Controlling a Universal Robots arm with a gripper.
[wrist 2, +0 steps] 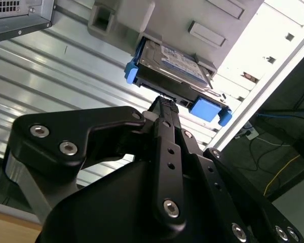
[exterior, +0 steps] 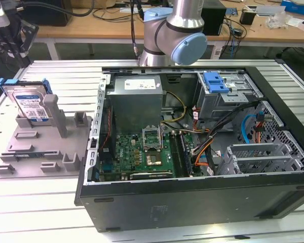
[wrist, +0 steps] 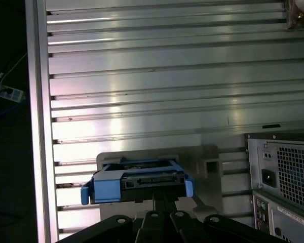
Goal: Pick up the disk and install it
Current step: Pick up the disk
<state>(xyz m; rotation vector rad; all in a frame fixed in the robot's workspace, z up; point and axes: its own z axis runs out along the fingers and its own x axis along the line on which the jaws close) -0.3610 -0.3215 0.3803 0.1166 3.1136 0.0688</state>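
Gripper (wrist 2: 164, 104) status: both fingers are pressed together at the centre line with nothing between them. In both wrist views the tips (wrist: 164, 198) point toward the disk (wrist 2: 172, 66) and do not touch it.

Item count:
- One arm (exterior: 177, 30), rising beyond the far side of the computer case (exterior: 192, 197).
- One computer case, lying open on the slatted table (exterior: 50, 212).
- One disk (exterior: 30, 104).
- One grey holder plate (exterior: 40, 152), just beside the case on the exterior view's left.
- One blue bracket (exterior: 215, 82), fixed on top of the grey drive cage (exterior: 228, 101) inside the case, at its far corner on the exterior view's right.

Disk location: outside the case, well apart from it on the exterior view's left. It stands on edge in a slot at the holder plate's far corner, the one farthest from the case, and leans back slightly. One tall grey post (exterior: 54, 112) stands just beside it on the case side.

Disk appearance: flat, rectangular, silver body with a blue-and-white label on its broad face. A blue plastic carrier frames it, with a blue tab projecting at each end. In the first wrist view the disk (wrist: 142, 179) presents its narrow edge, with the dark connector strip set between the two blue tabs.
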